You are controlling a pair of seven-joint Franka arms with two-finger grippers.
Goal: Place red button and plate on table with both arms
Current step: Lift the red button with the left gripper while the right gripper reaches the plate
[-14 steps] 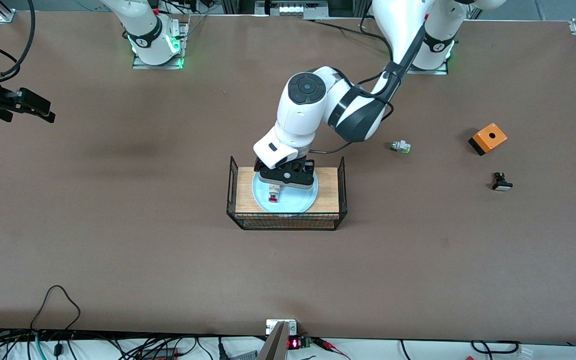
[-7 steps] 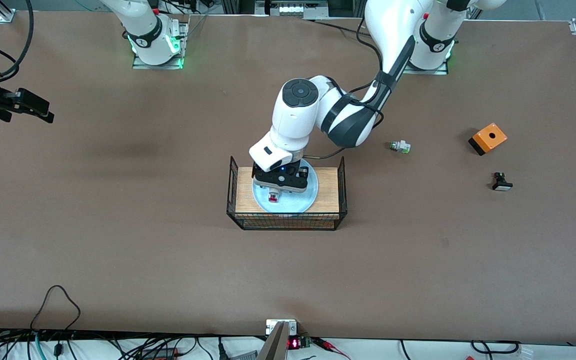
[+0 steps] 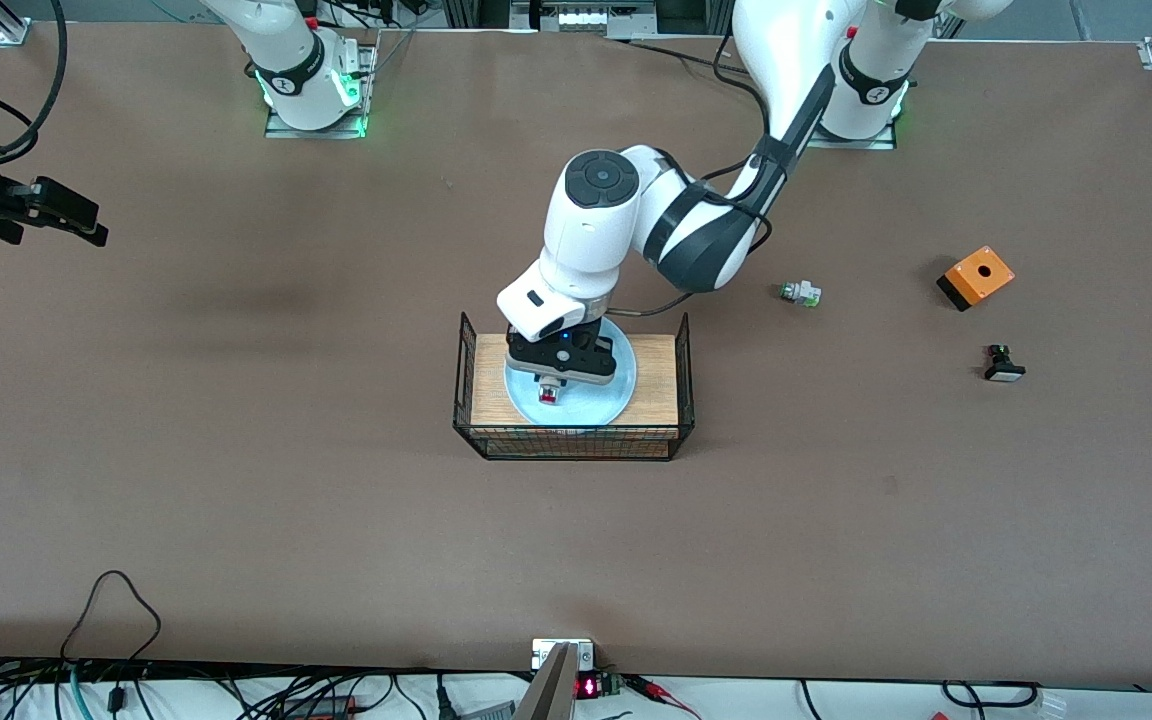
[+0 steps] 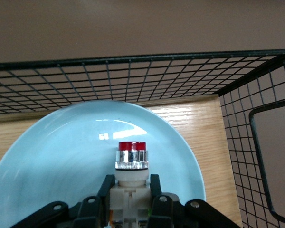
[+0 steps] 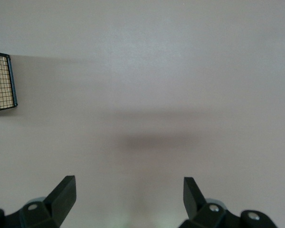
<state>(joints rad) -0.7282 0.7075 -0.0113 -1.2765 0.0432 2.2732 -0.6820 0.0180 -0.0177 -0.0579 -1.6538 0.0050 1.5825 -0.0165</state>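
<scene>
left gripper point(image 4: 129, 202): fingers went from apart to clamped on red button point(image 4: 131, 164), on plate point(image 3: 616, 395) in basket point(image 3: 681, 380) at table point(image 3: 236, 500) centre; lift due | right gripper point(image 5: 129, 192): waiting, fingers apart

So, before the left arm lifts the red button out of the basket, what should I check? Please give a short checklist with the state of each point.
1. Left gripper shut on the red button: ok.
2. Button seated straight between the fingers: ok.
3. Plate lying flat in the basket: ok.
4. Basket walls clear of the way up: ok.
5. Right gripper open, waiting over bare table at its own end: ok.
6. Grip firm enough: cannot tell.
</scene>
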